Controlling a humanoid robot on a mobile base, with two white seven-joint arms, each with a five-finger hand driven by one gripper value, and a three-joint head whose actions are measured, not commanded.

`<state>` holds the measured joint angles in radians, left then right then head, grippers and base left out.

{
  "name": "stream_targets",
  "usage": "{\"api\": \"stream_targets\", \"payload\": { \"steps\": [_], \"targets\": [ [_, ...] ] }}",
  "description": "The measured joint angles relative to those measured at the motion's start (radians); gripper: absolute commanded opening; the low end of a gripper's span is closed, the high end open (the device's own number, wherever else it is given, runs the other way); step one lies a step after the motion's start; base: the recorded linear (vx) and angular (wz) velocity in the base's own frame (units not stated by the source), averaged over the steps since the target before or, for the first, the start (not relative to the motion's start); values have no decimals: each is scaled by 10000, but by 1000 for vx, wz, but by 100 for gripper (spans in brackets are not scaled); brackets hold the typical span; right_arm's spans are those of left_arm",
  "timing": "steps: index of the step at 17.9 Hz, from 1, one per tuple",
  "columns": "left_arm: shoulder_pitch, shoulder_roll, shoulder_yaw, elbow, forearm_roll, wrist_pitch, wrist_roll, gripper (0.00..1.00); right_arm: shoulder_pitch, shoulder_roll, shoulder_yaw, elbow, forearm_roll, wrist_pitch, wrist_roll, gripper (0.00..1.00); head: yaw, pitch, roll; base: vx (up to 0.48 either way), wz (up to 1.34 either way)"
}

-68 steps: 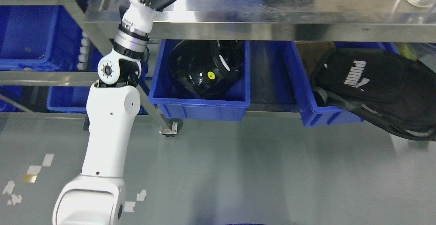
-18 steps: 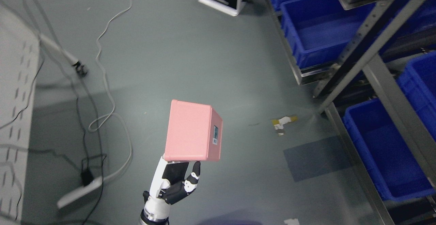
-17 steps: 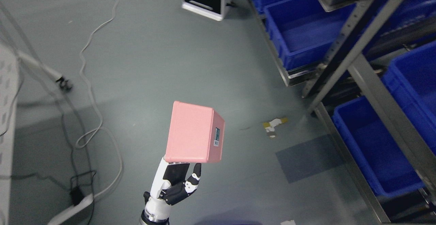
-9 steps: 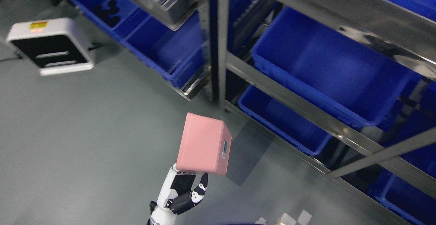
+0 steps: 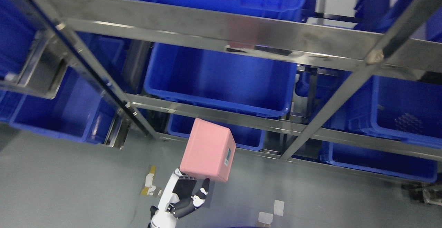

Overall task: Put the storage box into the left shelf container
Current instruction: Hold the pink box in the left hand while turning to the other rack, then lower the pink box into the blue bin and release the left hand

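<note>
A pink storage box (image 5: 208, 150) with a small label on its right side is held up by my left hand (image 5: 189, 190), which comes in at the bottom edge left of the middle. The fingers are curled under the box's base. The box hangs in front of a metal shelf rack (image 5: 221, 31), just below and in front of a large empty blue container (image 5: 221, 78) on the middle level. Another blue container (image 5: 55, 117) sits on the neighbouring rack at the left.
More blue containers stand at the right (image 5: 397, 107) and on the bottom level (image 5: 376, 160). A slanted metal post (image 5: 103, 83) and a diagonal brace (image 5: 331, 103) cross the rack's front. Tape scraps (image 5: 149, 183) lie on the grey floor.
The whole view has swung from open floor with cables beside the shelf rack to face the rack more squarely, so the camera has moved. The pink box stays gripped in my left hand, held the same way.
</note>
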<state>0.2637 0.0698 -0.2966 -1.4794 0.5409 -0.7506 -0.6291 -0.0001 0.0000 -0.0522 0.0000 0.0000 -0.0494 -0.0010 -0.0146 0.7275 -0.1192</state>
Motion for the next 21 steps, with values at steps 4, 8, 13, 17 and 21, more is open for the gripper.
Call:
{"api": "stream_targets", "payload": {
  "steps": [4, 8, 13, 17, 21],
  "targets": [
    [-860, -15, 873, 173, -20, 1618, 63, 3, 1, 0, 0, 0, 0, 0, 34, 100, 0, -3, 0, 56, -350],
    [-1839, -48, 1611, 462, -228, 2974, 103, 3, 0, 0, 0, 0, 0, 2, 44, 100, 0, -2, 0, 32, -148],
    [-3621, -138, 2400, 1276, -897, 4302, 131, 4, 0, 0, 0, 0, 0, 12, -10, 100, 0, -2, 0, 0, -4],
    [-5458, -191, 2778, 2294, -2624, 5127, 28, 7, 0, 0, 0, 0, 0, 19, -20, 100, 0, -3, 0, -4, 16],
    [-7018, -337, 2839, 3557, -4975, 4865, 54, 18, 0, 0, 0, 0, 0, 32, -28, 100, 0, -2, 0, 0, 0]
  ]
}}
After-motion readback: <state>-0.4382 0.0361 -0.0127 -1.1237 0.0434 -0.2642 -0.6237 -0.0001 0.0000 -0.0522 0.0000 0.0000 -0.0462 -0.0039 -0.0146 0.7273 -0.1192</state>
